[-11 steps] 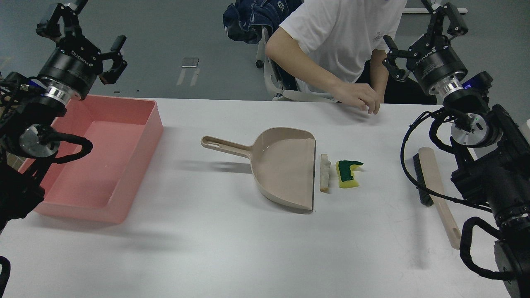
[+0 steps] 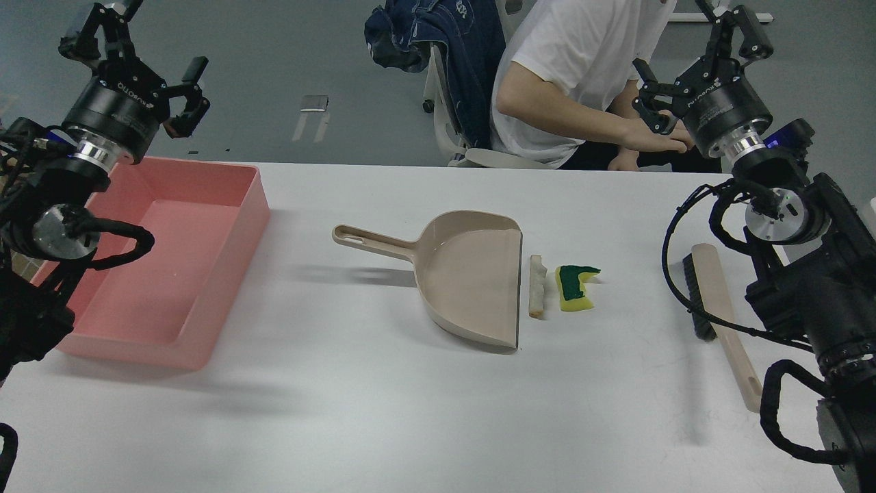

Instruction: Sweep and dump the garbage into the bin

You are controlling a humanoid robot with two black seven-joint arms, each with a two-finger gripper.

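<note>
The garbage lies on the white table right of the dustpan: a pale crusty stick (image 2: 537,285) just off the pan's open lip, and a yellow sponge piece with a dark green top (image 2: 575,287) beside it. The pink bin (image 2: 226,253) stands at the table's left, with nothing in it that I can see. My left gripper (image 2: 133,51) is open and empty, raised above the bin's far left corner. My right gripper (image 2: 698,48) is open and empty, raised beyond the table's far right edge.
The beige dustpan (image 2: 465,277) lies mid-table, handle pointing left. The beige brush with black bristles (image 2: 718,315) lies at the right, under my right arm. A seated person (image 2: 575,75) is at the far edge, hand close to my right gripper. A chair with dark clothing (image 2: 438,34) stands behind.
</note>
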